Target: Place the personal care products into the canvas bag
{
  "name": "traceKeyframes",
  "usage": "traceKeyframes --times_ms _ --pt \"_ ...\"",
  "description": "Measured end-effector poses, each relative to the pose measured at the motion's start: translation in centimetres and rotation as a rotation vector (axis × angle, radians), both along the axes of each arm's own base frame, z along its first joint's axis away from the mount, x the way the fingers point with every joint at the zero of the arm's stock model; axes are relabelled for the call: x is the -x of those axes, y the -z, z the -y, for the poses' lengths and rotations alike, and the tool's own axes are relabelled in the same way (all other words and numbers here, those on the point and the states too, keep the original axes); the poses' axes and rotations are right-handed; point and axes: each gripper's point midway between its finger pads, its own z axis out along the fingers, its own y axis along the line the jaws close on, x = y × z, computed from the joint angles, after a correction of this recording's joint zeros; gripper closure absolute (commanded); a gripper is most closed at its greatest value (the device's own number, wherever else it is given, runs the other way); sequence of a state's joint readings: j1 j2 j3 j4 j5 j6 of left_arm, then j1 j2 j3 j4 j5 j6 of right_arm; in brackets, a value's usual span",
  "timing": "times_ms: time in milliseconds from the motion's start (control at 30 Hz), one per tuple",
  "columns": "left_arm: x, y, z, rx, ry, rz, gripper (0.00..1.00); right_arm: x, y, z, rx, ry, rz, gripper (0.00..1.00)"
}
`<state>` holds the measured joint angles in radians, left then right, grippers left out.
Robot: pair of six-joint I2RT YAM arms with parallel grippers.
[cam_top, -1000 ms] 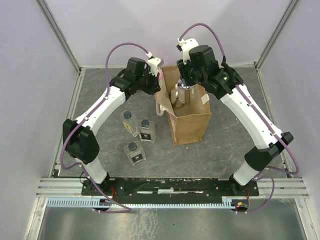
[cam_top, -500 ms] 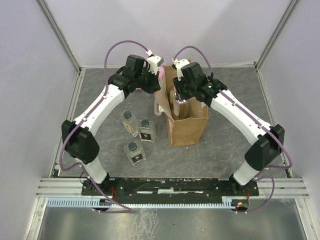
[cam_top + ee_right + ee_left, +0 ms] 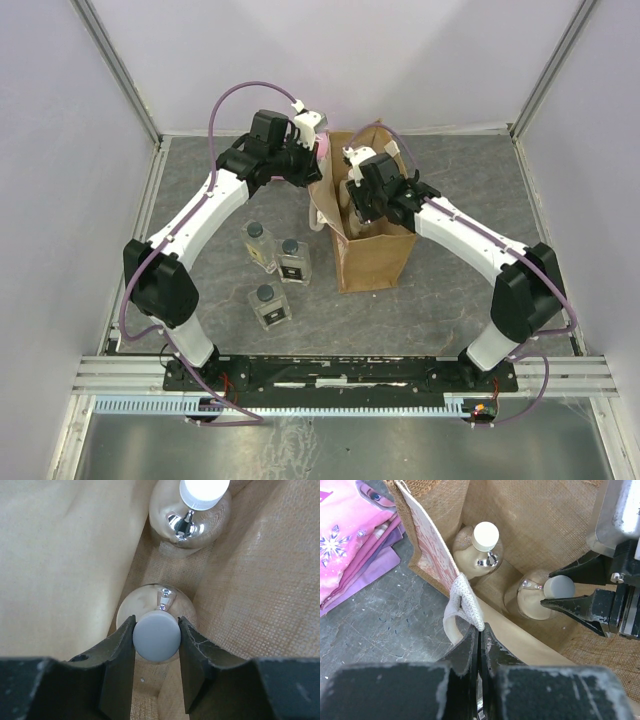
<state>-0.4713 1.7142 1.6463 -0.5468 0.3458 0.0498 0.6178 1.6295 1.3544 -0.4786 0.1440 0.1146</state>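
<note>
Right gripper [image 3: 156, 626] is clamped on the cap [image 3: 156, 640] of a round bottle [image 3: 146, 600] inside the bag [image 3: 380, 260]; left gripper [image 3: 480, 636] is pinched tight on a handle [image 3: 464, 602].

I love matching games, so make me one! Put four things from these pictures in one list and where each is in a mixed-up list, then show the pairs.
1 pink packet
2 white-capped bottle
3 bag handle
4 grey-capped bottle

A pinched in left end effector
B gripped by right end effector
C on the table outside the canvas bag
D standing free inside the canvas bag

Pairs: 1-C, 2-D, 3-A, 4-B.
</note>
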Motion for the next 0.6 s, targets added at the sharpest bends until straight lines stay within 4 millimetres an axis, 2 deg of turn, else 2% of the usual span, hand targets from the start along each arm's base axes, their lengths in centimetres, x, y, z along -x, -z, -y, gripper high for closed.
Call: traceKeyframes --times_ms 133,600 --pt "0.0 0.0 0.0 0.001 0.0 0.002 0.97 -0.2 0.3 0.1 0.0 0.007 0.015 1.0" --pt "0.0 0.1 0.0 -0.001 -0.001 0.001 0.97 -3.4 -1.7 0.0 -0.049 0.031 0.112 1.0"
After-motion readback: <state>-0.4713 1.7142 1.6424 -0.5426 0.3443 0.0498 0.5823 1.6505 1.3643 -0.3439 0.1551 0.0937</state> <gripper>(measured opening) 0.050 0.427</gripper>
